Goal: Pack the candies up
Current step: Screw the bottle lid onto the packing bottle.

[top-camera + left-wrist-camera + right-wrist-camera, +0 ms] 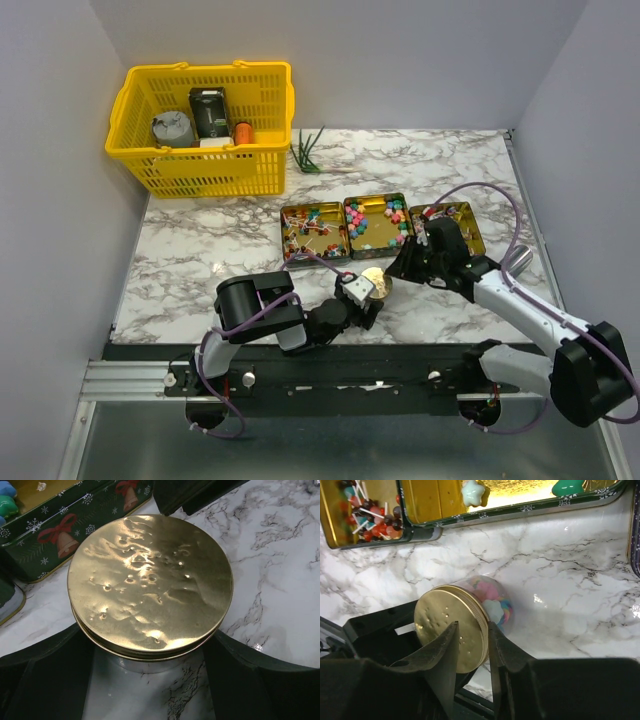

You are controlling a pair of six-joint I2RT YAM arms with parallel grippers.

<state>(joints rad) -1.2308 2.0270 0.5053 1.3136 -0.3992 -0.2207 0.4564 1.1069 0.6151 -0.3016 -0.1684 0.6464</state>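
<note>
A clear jar [497,605] of pastel candies [490,591], capped with a dented gold lid [150,580], stands upright at the near middle of the marble table [200,250], clamped in the left gripper [150,652]. The right gripper [471,632] has its fingers slightly apart astride the lid's rim; I cannot tell whether they pinch it. Just beyond, the left tin [283,236] holds stick sweets and the middle tin [347,228] star-shaped pink, blue and green ones.

Glossy, dimpled gold metal lid [150,585] on a clear jar [496,604]; smooth, shiny marble-look tabletop [280,555].
</note>
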